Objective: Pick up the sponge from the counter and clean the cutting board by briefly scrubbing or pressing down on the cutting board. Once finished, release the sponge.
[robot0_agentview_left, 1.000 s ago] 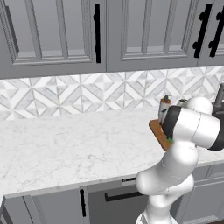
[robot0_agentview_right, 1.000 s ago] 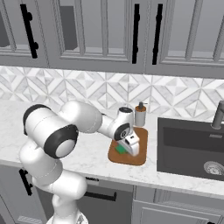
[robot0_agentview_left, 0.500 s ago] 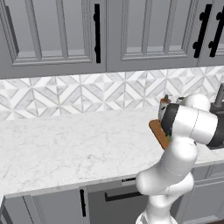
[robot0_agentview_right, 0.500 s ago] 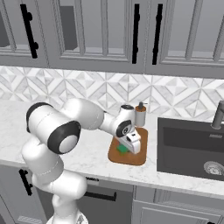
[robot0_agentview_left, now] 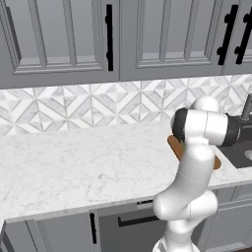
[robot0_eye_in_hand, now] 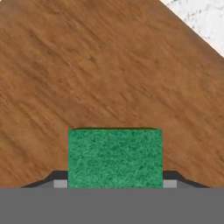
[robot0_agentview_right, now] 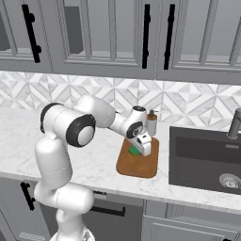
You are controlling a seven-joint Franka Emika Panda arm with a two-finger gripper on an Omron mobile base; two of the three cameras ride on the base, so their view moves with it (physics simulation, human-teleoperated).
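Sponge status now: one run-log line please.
phase: scrubbing | gripper: shut on sponge | sponge: over cutting board | contact with board: cannot tell | release: not yet

Grey shaker wall cabinets (robot0_agentview_left: 74,39) with black bar handles (robot0_agentview_left: 109,37); diamond-patterned white tile backsplash (robot0_agentview_left: 88,106); grey base cabinets (robot0_agentview_right: 188,226) below; dark inset sink (robot0_agentview_right: 207,157) (faucet (robot0_agentview_right: 234,123) at far right).

Flat, even rendered light brightens the kitchen, with no glare and soft shading beneath the upper cabinets (robot0_agentview_left: 113,42), while the close-up of the cutting board (robot0_eye_in_hand: 96,74) looks slightly soft and pixelated.
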